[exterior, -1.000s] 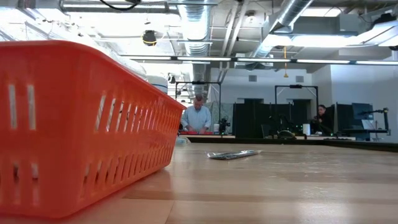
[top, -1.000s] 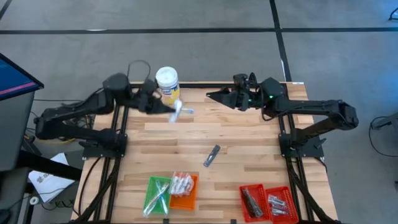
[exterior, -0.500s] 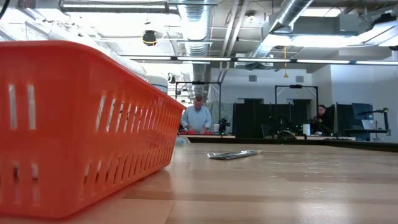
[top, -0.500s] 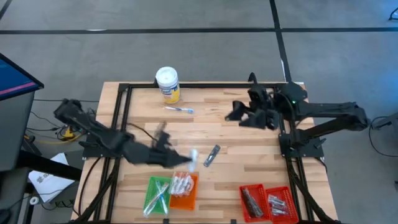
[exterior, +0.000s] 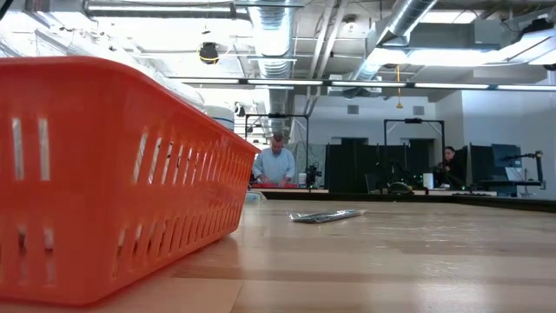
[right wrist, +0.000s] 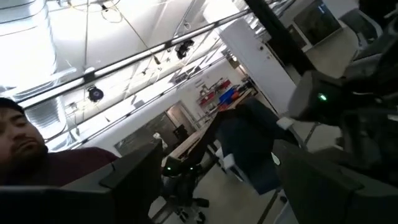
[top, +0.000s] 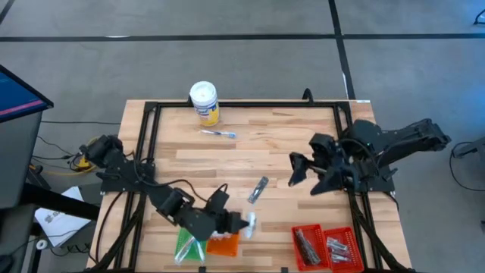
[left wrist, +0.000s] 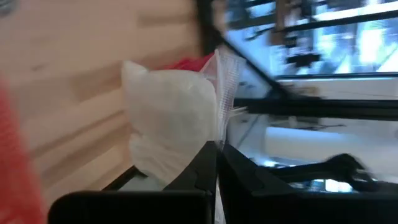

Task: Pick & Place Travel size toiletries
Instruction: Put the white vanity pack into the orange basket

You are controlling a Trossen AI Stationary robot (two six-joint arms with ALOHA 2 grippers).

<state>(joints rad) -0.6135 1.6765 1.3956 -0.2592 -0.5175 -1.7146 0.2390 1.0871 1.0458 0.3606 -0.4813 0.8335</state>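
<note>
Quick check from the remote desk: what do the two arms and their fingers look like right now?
Both arms are dark, jointed segments. The left gripper has black, flat-sided fingers and a black cable looping along its arm. The right gripper has dark, blocky fingers.

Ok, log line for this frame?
left gripper: shut on white packet, over orange tray | right gripper: open, empty, right of centre | grey tube: on table

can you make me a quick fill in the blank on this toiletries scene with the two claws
1. The left claw is shut on a ____ packet.
2. That claw hangs beside the ____ tray.
3. The white-lidded tub has a ____ label.
4. The right claw is ____ and holds nothing.

Missing words: white; orange; yellow; open
</note>
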